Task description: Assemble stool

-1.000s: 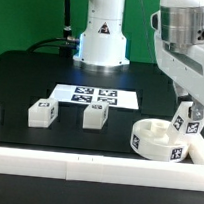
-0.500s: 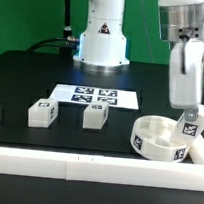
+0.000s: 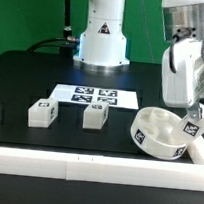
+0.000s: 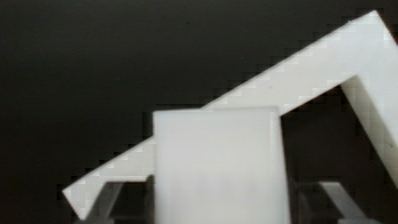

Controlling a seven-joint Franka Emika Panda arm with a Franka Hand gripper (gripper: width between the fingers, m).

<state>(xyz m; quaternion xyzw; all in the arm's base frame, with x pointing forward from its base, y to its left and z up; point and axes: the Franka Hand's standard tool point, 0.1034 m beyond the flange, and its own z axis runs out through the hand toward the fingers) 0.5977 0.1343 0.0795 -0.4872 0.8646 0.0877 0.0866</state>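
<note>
Lower right of the exterior view, seat (image 3: 157, 135): round white part w/ a dip on top. It looks tipped, not flat on the worktop (image 3: 21, 83).
Claw (image 3: 194, 116): clamped on one leg (image 3: 194, 127). In the wrist view the same white block (image 4: 214, 165) sits tight between both fingers (image 4: 118, 205).
Held leg: at the seat's edge on the exterior view's right, tag facing out. Its lower end is in the dip.
Rail (image 3: 84, 169): long white bar along the front and the right. The seat is pushed close into that corner.
Other legs: left leg (image 3: 41, 113) and middle leg (image 3: 95, 113) lie in the middle left of the frame, well apart from the seat.
Marker board (image 3: 96, 95): flat, just behind those two legs.
Step, my guess: fit the held leg onto the seat.
Do it well: go slow and keep the leg straight. Let the seat lie flat first, so it can't slide or flip, and push w/ the rail as a stop.
Seat's dip: round raised sockets inside, and the held leg's lower end.
</note>
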